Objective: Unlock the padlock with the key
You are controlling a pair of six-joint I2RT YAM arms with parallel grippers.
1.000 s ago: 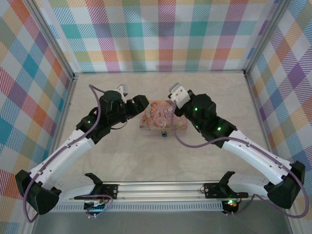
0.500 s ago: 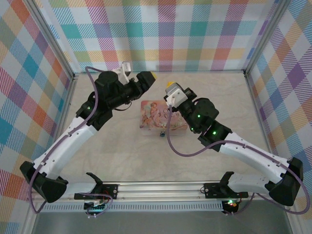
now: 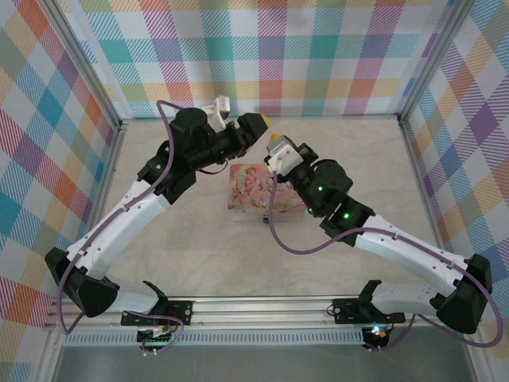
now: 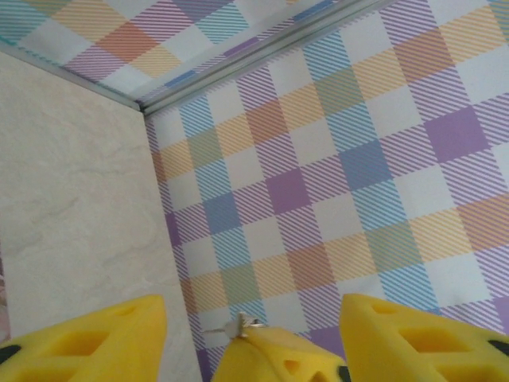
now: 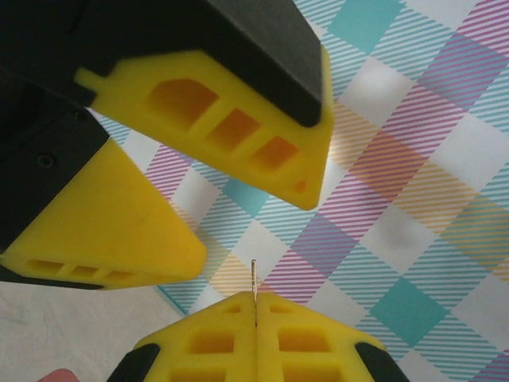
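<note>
Both claws are up in the air over the pink tin point(image 3: 248, 189), upper centre of the overhead view, nose to nose. My right claw point(image 5: 254, 309) is pinched shut on the key point(image 5: 254, 280), and in its wrist view only a thin sliver of metal pokes up from the closed pads at bottom centre. My left claw point(image 3: 254, 125) is spread wide open, its two yellow fingers point(image 5: 238, 111) hanging over that sliver from the upper left of the frame. This looks like a hand-over, and it's the tricky bit! So little key is showing that if my left claw closes a touch off line, it clamps my right pads instead of the metal, or nips just the tip and the key swivels. If the right lets go before the left has a proper bite, the key drops onto the tin or the desk point(image 3: 199, 239). The padlock point(image 3: 266, 219) is that tiny dark speck at the tin's lower edge in the overhead view, well apart from both claws. I can't tell whether it's hooked onto the tin. A crooked grip now, I reckon, means the blade misses the keyhole later or just shoves the little lock aside.
</note>
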